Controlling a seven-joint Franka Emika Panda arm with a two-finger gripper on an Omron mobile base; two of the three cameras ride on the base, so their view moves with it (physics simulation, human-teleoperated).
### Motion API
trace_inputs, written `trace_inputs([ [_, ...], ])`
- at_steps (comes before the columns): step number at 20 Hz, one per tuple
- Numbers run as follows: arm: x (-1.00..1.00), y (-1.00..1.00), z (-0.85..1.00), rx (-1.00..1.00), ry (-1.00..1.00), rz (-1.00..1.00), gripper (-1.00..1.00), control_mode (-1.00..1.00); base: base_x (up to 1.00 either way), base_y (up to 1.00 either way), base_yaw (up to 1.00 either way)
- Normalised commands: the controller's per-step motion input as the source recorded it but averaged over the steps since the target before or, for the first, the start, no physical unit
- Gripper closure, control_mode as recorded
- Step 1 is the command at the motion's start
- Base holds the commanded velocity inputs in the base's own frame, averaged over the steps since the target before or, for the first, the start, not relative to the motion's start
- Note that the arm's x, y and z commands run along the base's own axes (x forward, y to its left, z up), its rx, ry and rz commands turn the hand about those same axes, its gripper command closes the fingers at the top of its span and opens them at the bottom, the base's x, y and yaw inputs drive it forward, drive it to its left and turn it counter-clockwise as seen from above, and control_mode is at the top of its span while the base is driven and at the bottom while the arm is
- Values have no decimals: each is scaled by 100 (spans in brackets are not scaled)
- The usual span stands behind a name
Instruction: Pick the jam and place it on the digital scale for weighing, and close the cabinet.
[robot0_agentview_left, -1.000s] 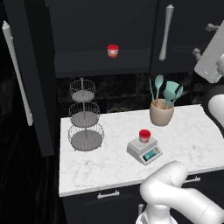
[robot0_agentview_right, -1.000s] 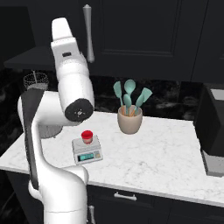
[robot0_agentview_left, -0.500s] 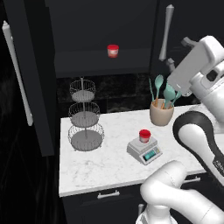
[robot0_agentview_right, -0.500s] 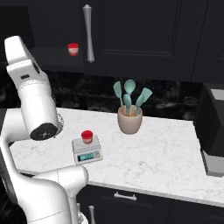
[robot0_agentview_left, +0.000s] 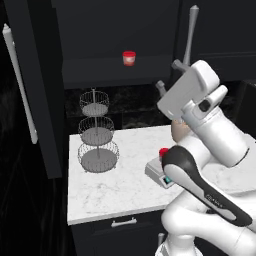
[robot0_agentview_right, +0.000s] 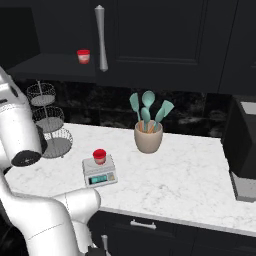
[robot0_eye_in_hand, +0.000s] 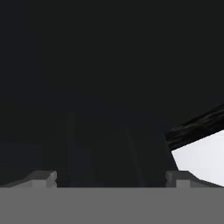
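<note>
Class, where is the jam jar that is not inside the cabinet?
In the right base view, the jam sits on the digital scale, on the counter's left side, between the wire basket stand and the utensil pot.

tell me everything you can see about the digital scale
The digital scale is a small light-grey block with a flat square platform and a greenish display panel on its front. It sits flat on the white marble counter, near the front edge, apart from the utensil crock. A red-lidded jam jar stands upright on its platform.
</note>
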Motion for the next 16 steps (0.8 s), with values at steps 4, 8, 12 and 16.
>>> trace_inputs([
  [4, 0, 23, -50, -5, -11, 19, -100, -100, 0, 0, 0],
  [8, 0, 72, -41, -20, -28, 22, -100, -100, 0, 0, 0],
  [12, 7, 59, -28, -7, -17, 4, -100, -100, 0, 0, 0],
  [16, 1, 14, -22, 0, -23, 0, -100, -100, 0, 0, 0],
])
